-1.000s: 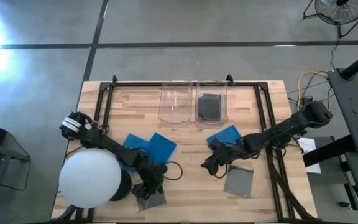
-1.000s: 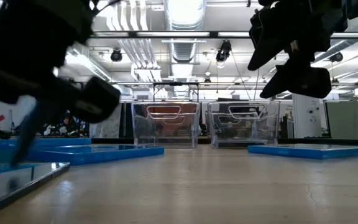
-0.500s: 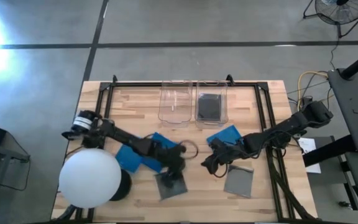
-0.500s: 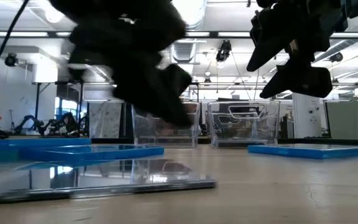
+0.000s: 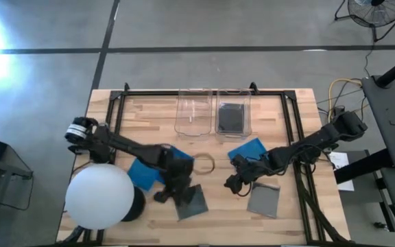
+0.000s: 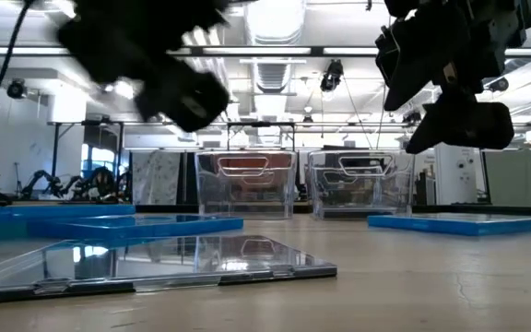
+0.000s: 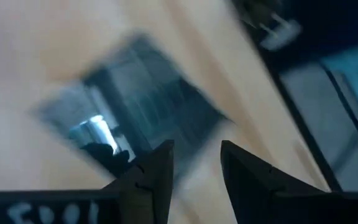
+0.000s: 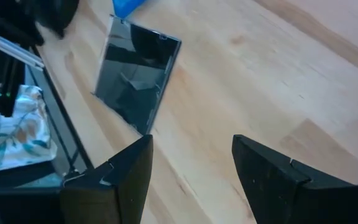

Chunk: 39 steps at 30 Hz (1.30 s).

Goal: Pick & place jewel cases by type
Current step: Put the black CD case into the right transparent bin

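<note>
I see my left gripper (image 5: 172, 192) spread and empty above a dark jewel case (image 5: 190, 201) lying flat, corners askew; right gripper (image 5: 233, 184) gapes, empty.

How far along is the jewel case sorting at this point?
Done: one dark jewel case lies in the right clear bin; the left clear bin is empty. In hand: nothing. The left hand is open above a dark case, and the right hand is open near a second dark case. Left: those two and the blue cases on the table.
</note>
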### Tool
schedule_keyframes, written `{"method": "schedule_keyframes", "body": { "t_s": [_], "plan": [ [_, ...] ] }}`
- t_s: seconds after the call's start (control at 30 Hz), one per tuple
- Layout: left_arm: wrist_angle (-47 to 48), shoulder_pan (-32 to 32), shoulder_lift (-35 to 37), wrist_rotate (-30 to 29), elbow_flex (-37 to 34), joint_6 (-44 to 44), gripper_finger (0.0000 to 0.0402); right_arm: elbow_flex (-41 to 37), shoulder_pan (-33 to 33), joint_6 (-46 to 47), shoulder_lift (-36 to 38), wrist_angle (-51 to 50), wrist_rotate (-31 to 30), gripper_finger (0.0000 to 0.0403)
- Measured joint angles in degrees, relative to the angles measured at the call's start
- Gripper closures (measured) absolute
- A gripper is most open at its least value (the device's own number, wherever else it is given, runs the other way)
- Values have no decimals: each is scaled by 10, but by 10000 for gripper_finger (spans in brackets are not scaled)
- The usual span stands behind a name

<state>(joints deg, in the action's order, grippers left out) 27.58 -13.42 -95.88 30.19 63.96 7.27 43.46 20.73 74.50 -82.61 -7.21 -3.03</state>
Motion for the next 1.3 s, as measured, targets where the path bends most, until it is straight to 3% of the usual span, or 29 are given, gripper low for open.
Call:
{"method": "schedule_keyframes", "body": {
  "t_s": [0.23, 0.37, 0.57, 0.9, 1.1, 1.3],
  "plan": [
    [-6, -79, -19, 32, -39, 88, 287, -2, 0, 11, 0, 2, 10, 188],
    [-49, -89, -44, 26, -50, 60, 287, -7, -1, 74, -20, 45, 46, 188],
    [-47, -89, -70, 16, -53, 12, 287, 1, -1, 118, -129, 198, 97, 188],
    [-115, -89, -68, -177, -67, -50, 287, 74, -5, 112, -243, 212, 93, 188],
    [-191, -83, -68, -337, -66, -74, 287, 79, -3, 122, -245, 177, 92, 188],
    [-185, -64, -51, -408, -66, -159, 287, 70, 4, 132, -223, 168, 94, 188]
  ]
}}
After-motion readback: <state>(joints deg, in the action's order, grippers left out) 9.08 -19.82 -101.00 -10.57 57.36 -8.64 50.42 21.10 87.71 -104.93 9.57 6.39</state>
